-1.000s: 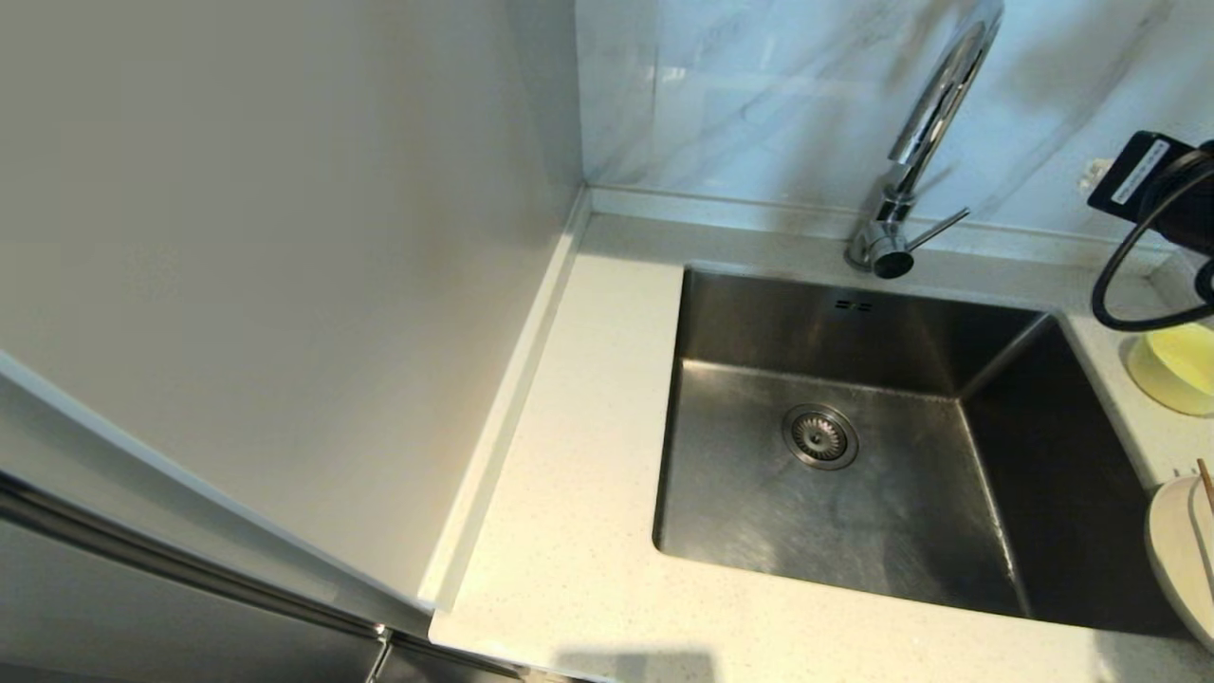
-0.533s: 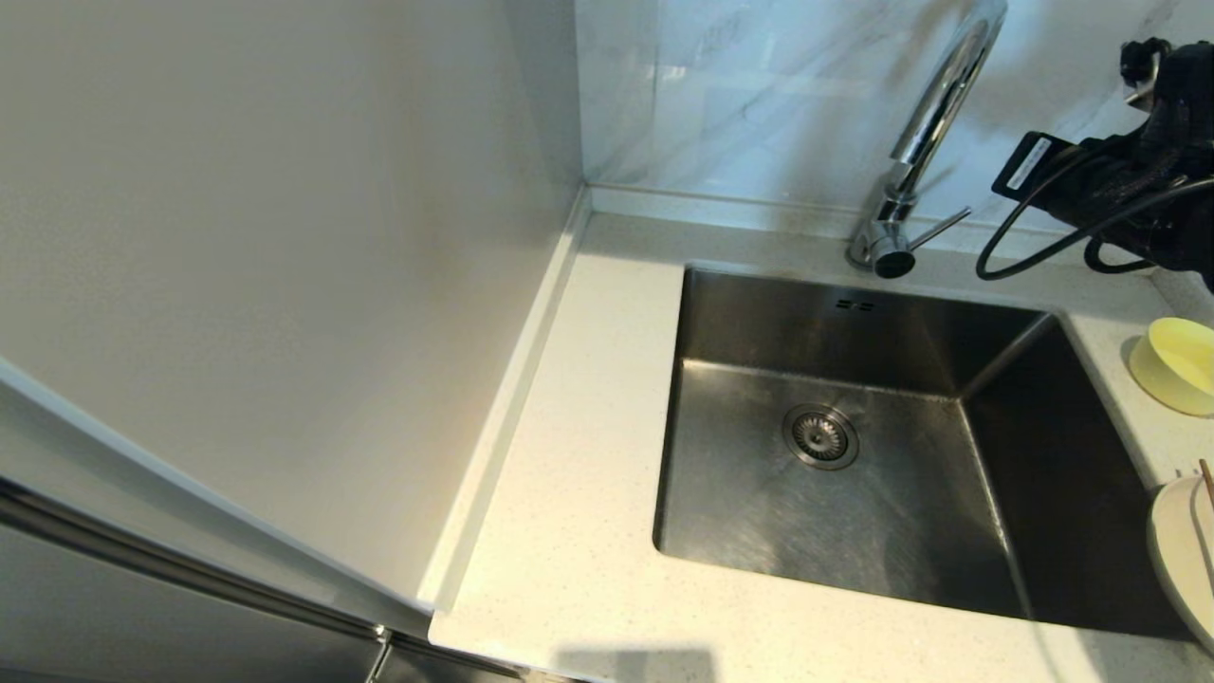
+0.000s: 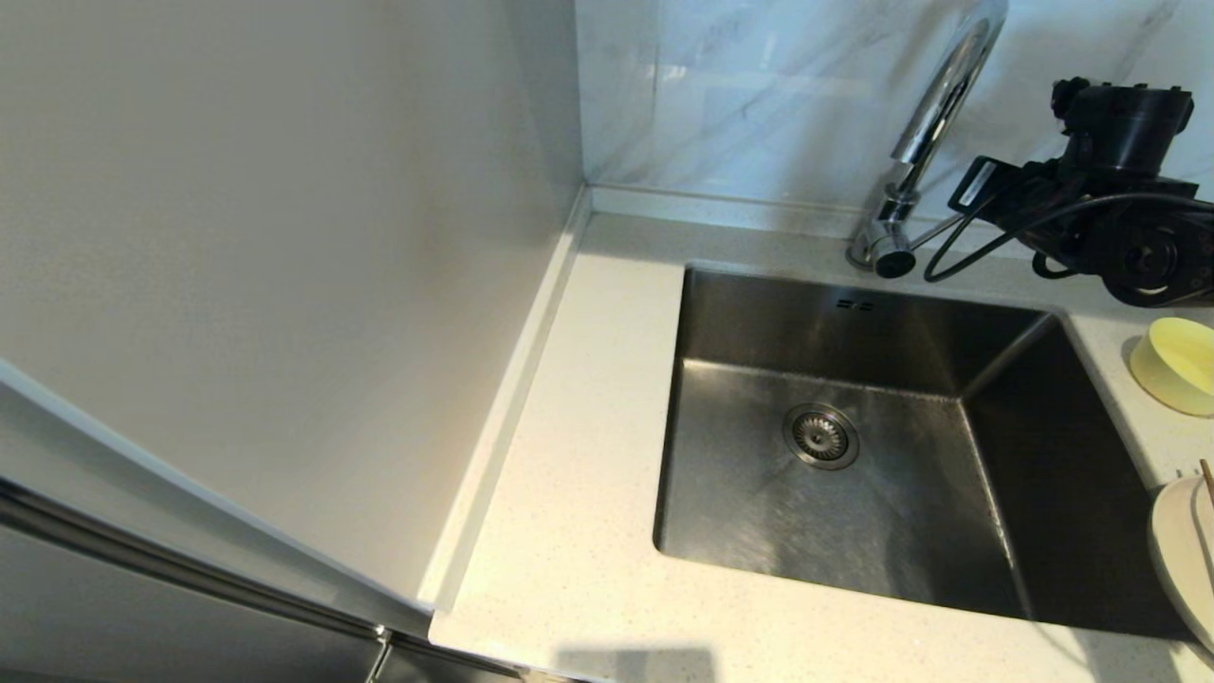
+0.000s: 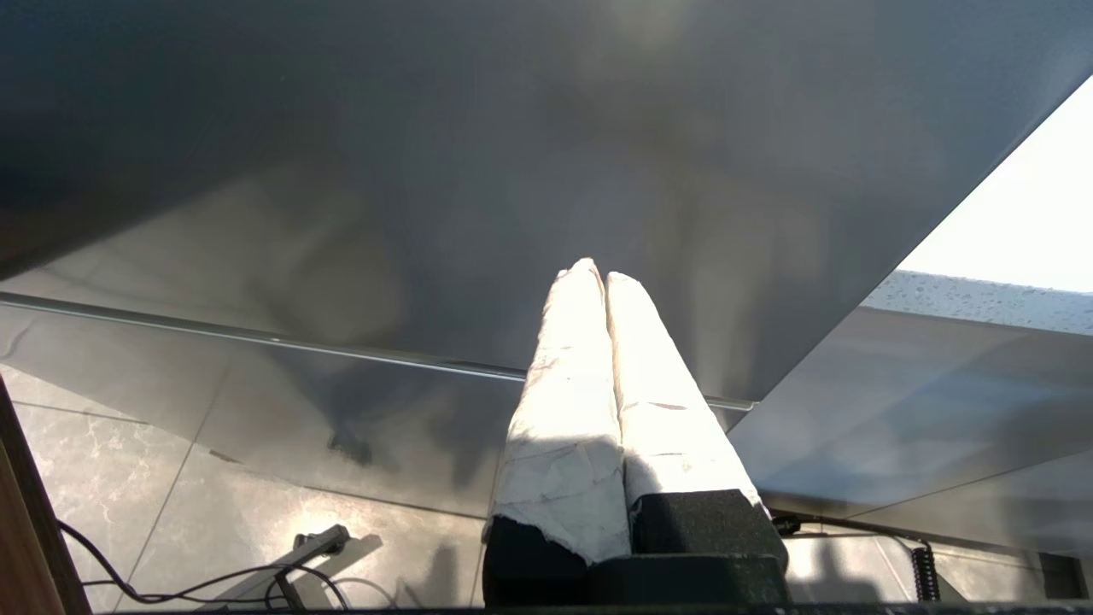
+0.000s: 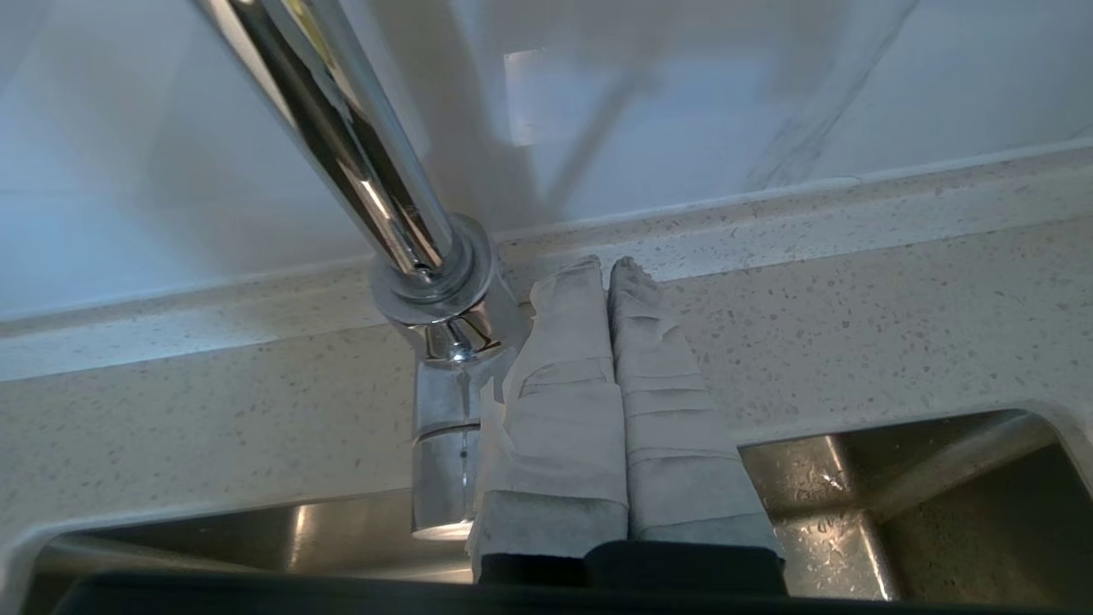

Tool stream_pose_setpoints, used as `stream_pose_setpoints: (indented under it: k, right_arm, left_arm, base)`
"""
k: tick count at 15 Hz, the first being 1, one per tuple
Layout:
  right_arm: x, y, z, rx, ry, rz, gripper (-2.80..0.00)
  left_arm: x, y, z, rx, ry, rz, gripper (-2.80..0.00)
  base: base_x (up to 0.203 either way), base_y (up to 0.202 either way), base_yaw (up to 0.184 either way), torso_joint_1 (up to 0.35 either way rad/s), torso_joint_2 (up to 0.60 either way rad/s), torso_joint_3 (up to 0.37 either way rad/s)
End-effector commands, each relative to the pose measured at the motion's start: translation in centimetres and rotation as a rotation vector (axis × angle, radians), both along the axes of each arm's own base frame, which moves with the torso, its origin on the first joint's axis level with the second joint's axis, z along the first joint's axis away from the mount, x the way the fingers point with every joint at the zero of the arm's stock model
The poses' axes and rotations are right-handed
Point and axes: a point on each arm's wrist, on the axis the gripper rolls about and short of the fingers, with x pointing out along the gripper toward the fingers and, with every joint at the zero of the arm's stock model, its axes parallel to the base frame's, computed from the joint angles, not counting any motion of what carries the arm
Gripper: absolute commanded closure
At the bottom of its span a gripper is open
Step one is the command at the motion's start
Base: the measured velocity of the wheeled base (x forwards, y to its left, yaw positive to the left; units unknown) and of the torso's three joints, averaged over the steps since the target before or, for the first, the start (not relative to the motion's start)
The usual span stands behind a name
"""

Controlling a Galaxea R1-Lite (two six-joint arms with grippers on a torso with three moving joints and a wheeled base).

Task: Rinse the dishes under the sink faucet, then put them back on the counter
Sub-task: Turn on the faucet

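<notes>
The chrome sink faucet rises behind the steel sink, its thin lever pointing right. My right arm hangs just right of that lever. In the right wrist view my right gripper is shut and empty, its taped fingers close beside the faucet's cylindrical base, which hide the lever. The yellow bowl sits on the counter right of the sink. The off-white plate with chopsticks lies nearer, at the right edge. My left gripper is shut and parked above counter level.
A plain wall panel bounds the counter's left side, and the marble panel stands behind the faucet. The sink basin holds only its round drain. A floor cable lies under the left arm.
My right arm has swung left from above the bowl at the frame's right edge to beside the faucet's lever. The bowl, earlier partly covered by my arm's cable, now shows fully.
</notes>
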Motion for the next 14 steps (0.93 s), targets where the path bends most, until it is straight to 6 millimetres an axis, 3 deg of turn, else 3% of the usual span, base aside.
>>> stream_pose_setpoints:
  k: [1,8,14]
  right_arm:
    - [0.3,-0.2,-0.2,0.0,0.002,-0.004,0.0]
    - [0.4,-0.6,-0.8,0.0,0.024,-0.015,0.0]
    - [-1.0,-0.6,-1.7,0.001,0.077,-0.004,0.0]
  left_arm:
    - [0.0,0.0,0.0,0.0,0.0,0.001,0.0]
    - [0.0,0.0,0.0,0.0,0.0,0.001,0.0]
    - [0.0,0.0,0.0,0.0,0.0,0.001,0.0]
  base:
    - [0.0,0.0,0.0,0.0,0.0,0.0]
    - [0.0,0.0,0.0,0.0,0.0,0.0]
    - [0.0,0.0,0.0,0.0,0.0,0.0]
